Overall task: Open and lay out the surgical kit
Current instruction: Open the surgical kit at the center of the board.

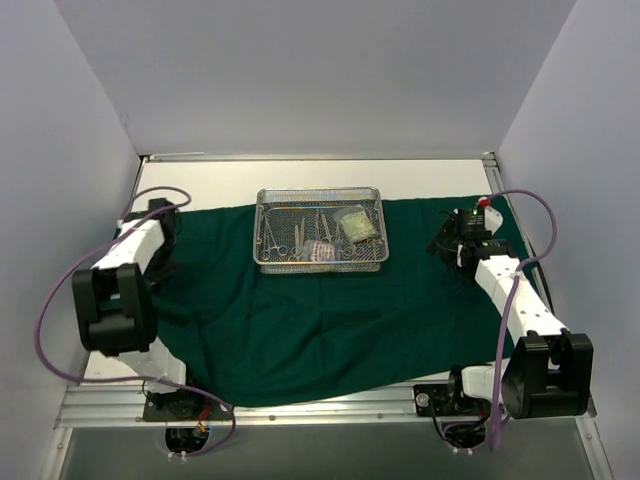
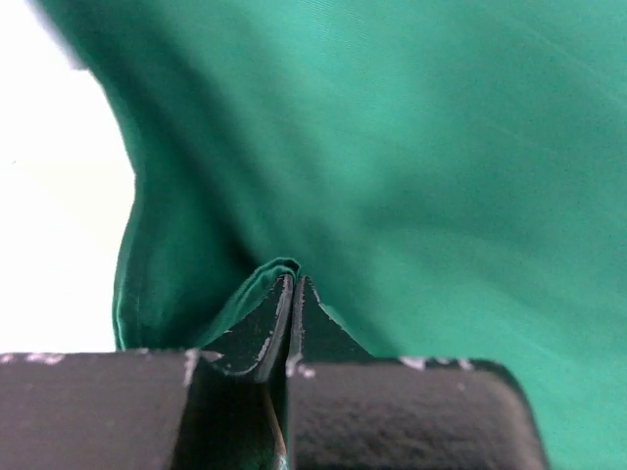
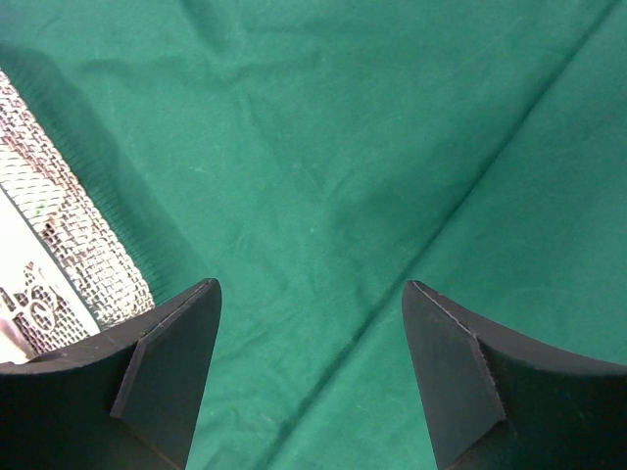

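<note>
At the far left, the left end effector (image 1: 160, 215) sits low at the left edge of the dark green cloth (image 1: 330, 320). In the left wrist view its two fingers (image 2: 257, 333) are pressed together, with a small fold of the cloth's edge pinched between their tips. The white counter (image 1: 220, 175) shows just beyond that edge. The cloth lies opened out across most of the counter, creased in places.

On the cloth's far middle part rests the silver wire-mesh tray (image 1: 262, 232). Slim steel instruments (image 1: 295, 238) lie in its left and middle portion, and a clear packet (image 1: 358, 225) lies toward its right side. A second packet (image 1: 320, 250) is near the tray's front rim.

To the right, the right end effector (image 1: 450, 240) hangs over the cloth beside the tray. Its fingers (image 3: 162, 377) are spread wide apart with nothing between them. The tray's mesh wall is at the left of the right wrist view.
</note>
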Robot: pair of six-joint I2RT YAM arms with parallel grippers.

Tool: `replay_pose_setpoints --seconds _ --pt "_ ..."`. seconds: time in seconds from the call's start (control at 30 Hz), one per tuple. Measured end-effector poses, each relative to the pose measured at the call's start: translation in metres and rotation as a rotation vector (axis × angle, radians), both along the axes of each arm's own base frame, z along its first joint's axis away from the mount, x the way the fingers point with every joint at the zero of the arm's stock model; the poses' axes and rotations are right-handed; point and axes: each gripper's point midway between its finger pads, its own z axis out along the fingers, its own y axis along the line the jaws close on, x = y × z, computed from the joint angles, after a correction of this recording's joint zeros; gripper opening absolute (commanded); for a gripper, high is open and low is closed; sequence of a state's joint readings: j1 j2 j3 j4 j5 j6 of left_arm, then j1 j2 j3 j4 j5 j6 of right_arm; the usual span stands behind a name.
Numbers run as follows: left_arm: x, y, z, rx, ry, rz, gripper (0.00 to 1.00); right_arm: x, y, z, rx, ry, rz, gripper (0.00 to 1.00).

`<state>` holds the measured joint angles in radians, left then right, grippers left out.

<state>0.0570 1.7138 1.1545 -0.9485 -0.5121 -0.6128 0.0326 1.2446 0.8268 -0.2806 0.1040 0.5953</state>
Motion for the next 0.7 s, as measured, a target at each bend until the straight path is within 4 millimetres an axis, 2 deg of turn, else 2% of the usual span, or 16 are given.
replay_pose_setpoints --seconds 0.13,0.23,0.37,0.47,0.6,0.63,0.7 --pt "-0.028 0.055 0.048 0.12 -0.063 0.159 0.02 0.005 0.005 0.004 0.017 -0.006 0.023 0.7" --pt "-0.058 0.081 0.087 0.198 -0.147 0.272 0.04 0.007 0.01 0.01 0.029 -0.009 0.045 0.7" --pt "-0.106 0.104 0.137 0.305 -0.314 0.438 0.09 0.012 0.019 0.017 0.041 -0.012 0.081 0.7" --pt "-0.141 0.11 0.164 0.396 -0.387 0.538 0.17 0.015 0.024 0.018 0.041 -0.002 0.107 0.7" --pt "-0.165 0.109 0.175 0.473 -0.379 0.6 0.49 0.02 0.027 0.016 0.037 0.015 0.136 0.7" --pt "-0.17 0.11 0.175 0.488 -0.365 0.615 0.64 0.02 0.027 0.015 0.034 0.019 0.139 0.7" --pt "-0.177 0.109 0.176 0.52 -0.356 0.64 0.74 0.019 0.028 0.013 0.03 0.029 0.149 0.7"
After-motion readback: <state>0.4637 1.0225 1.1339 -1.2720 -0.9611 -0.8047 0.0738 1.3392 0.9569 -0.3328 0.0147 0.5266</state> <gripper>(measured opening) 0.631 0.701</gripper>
